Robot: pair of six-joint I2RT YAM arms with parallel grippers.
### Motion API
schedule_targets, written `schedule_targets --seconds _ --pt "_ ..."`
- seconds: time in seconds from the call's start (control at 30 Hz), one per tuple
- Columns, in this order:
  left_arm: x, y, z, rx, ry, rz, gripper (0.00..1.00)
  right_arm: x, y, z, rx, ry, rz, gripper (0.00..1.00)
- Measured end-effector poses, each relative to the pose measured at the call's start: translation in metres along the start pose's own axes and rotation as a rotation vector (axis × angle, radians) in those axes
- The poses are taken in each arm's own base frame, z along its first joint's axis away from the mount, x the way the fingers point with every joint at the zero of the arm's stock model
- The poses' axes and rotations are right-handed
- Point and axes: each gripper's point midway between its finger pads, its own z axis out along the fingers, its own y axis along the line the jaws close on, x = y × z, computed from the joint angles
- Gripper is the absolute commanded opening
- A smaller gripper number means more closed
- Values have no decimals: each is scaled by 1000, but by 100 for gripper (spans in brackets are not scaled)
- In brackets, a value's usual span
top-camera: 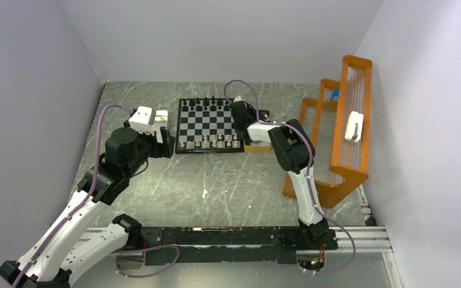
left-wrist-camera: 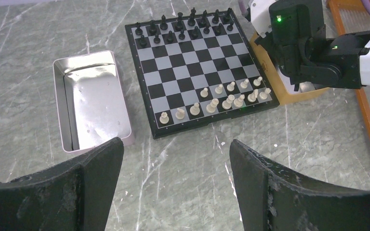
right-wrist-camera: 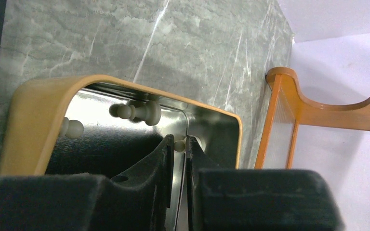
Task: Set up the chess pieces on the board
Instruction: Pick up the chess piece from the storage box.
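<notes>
Snugly, right pincer (right-wrist-camera: 179, 141) around cream chessman (right-wrist-camera: 178, 146)

cream piece (right-wrist-camera: 179, 144) largely hidden

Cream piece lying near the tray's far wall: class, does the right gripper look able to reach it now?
Likely yes: the right gripper is inside the tray, the lying piece just beyond it, nothing between. Its jaws seem closed on another small piece, though.
</notes>
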Motion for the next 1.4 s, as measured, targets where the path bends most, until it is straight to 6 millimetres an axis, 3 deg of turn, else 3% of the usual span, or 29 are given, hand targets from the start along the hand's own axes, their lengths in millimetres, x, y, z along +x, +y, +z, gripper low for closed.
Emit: schedule_targets --seconds 0.27,0.5,0.83,1.07,1.2,1.4 --pt "0 0 0 -1 0 0 84 2 0 -6 -8 0 9 10" --pt "-1 1 0 -6 -3 0 84 -5 -9 -25 -71 -22 94 9" --pt "-2 5 -1 -24 -11 -1 84 -43 -43 -68 -195 -115 320 8" --pt "-6 6 -6 -28 -30 -6 84 -90 -55 -117 -424 -261 556 8" --pt "-8 8 -8 -37 -39 -8 84 -116 -49 -141 -566 -335 655 8" --pt "-9 10 -8 -46 -42 -8 84 -138 -10 -179 -765 -399 690 8"
